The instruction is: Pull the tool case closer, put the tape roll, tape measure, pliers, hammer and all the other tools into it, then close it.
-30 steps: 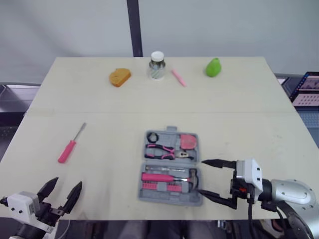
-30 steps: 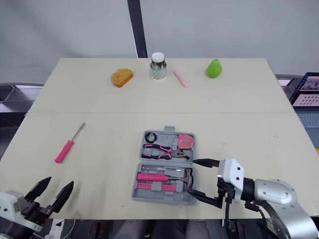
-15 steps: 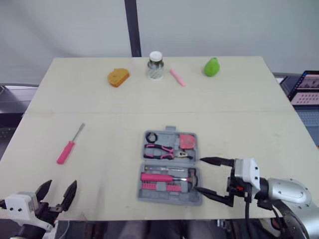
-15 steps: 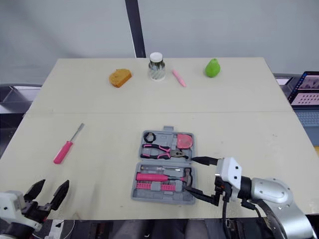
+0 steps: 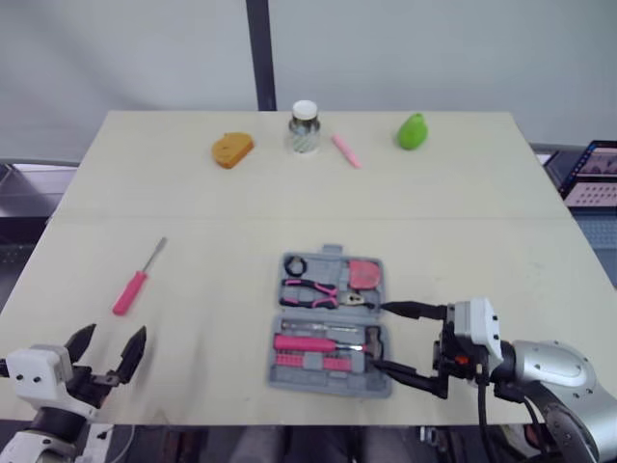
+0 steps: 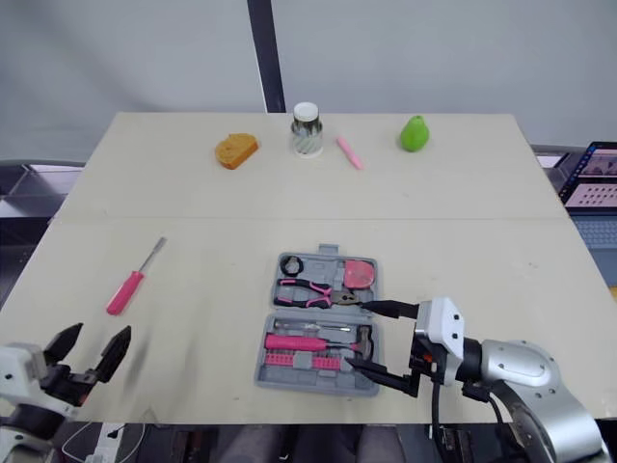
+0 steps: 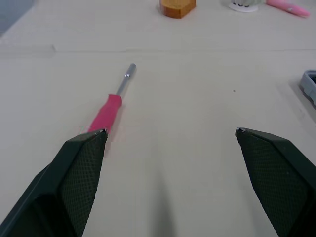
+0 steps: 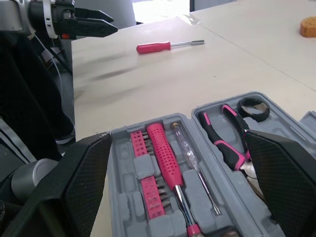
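Down at the near edge, the right gripper (image 5: 379, 337) is creeping in toward the tool case (image 5: 328, 381). A second ago its two black fingers were standing just off the case's right side. Now the tips are reaching over that edge, spread wide, one beside the hinge line and one at the near corner. That looks like the setup for a pull on the case.

Over on the near left, the left gripper (image 5: 114, 338) is hovering low above the table (image 5: 463, 231), fingers wide apart and empty, shifting a little forward and left from where it was.

The case itself is lying open at the near centre and has not moved. The pliers (image 5: 310, 292), tape roll (image 5: 295, 264) and tape measure (image 5: 363, 274) are sitting in the far half, with the hammer (image 5: 372, 338) in the near half.

Out to the left, well clear of the case, the pink screwdriver (image 5: 135, 285) is lying loose, apparently the one tool left to load.

At the far edge, an orange block (image 5: 232, 149), a jar (image 5: 304, 127), a pink marker (image 5: 345, 150) and a green pear-shaped thing (image 5: 413, 130) are sitting untouched.
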